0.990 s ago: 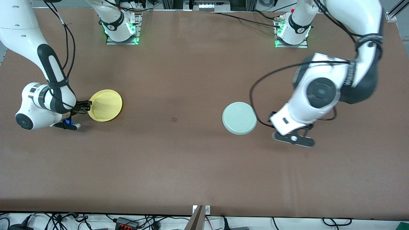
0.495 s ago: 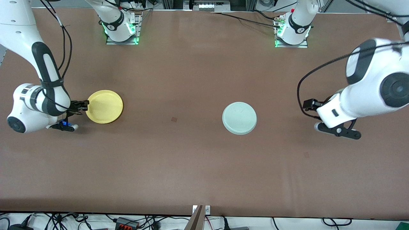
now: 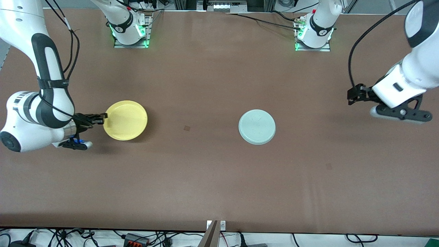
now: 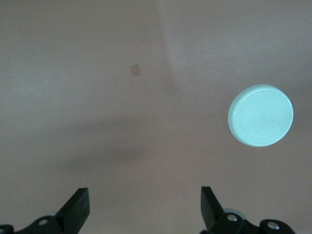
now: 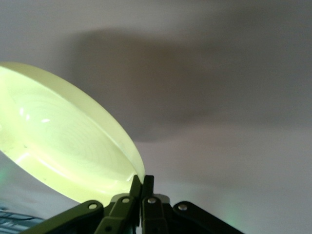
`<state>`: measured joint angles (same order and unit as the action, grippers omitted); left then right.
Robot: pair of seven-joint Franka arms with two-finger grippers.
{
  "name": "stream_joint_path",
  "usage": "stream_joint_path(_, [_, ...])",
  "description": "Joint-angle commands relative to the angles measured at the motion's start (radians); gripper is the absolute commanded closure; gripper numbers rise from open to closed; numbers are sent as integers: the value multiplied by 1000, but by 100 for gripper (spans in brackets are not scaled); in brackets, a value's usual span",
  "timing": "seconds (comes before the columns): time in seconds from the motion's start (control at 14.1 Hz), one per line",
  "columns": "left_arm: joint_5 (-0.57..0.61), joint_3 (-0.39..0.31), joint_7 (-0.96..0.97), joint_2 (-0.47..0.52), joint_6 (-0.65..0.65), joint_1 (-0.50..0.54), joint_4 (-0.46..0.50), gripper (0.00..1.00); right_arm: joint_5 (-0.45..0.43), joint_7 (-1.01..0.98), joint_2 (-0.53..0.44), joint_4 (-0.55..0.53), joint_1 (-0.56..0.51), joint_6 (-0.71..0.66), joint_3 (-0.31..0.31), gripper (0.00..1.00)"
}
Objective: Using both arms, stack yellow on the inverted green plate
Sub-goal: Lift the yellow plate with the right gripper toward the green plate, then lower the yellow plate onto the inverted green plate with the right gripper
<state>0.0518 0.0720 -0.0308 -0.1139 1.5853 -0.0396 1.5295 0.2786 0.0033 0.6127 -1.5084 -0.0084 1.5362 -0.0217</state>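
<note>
My right gripper [image 3: 102,117] is shut on the rim of the yellow plate [image 3: 126,120] and holds it a little above the table, at the right arm's end; its shadow falls on the brown top. In the right wrist view the fingers [image 5: 142,179] pinch the plate's edge [image 5: 63,141]. The pale green plate [image 3: 257,126] lies bottom up near the table's middle, with nothing touching it. My left gripper [image 3: 350,94] hangs open and empty over the left arm's end of the table, well apart from the green plate [image 4: 261,115]. Its fingers [image 4: 144,195] stand wide.
A small dark square mark [image 3: 187,128] sits on the table between the two plates. The arm bases with green lights [image 3: 130,34] [image 3: 312,37] stand along the edge farthest from the front camera. Cables lie off the nearest edge.
The left arm has swung away from the green plate toward its own end of the table. The right gripper has closed on the yellow plate's rim and carried it slightly toward the middle.
</note>
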Motion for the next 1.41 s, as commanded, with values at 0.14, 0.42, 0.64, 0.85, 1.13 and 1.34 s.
stream_joint_path(0.14, [-105,-73,-6,198,147,-8,239,0,172,200,15,25,188,16,-3,100])
stream_joint_path(0.42, [-84,-83,-11,235,157,-17,241,0,289,242,18,27,336,103,-3,100])
stream_joint_path(0.64, [-59,-75,-8,234,176,-11,239,0,286,254,33,27,480,235,-6,100])
stream_joint_path(0.85, [-56,-70,-12,214,173,-13,206,0,297,337,74,28,565,393,-3,100])
stream_joint_path(1.13, [-56,-81,-18,207,173,1,209,0,324,507,152,81,691,536,-1,100])
stream_joint_path(1.34, [-56,-72,-11,209,171,1,207,0,447,573,245,209,745,552,-3,100])
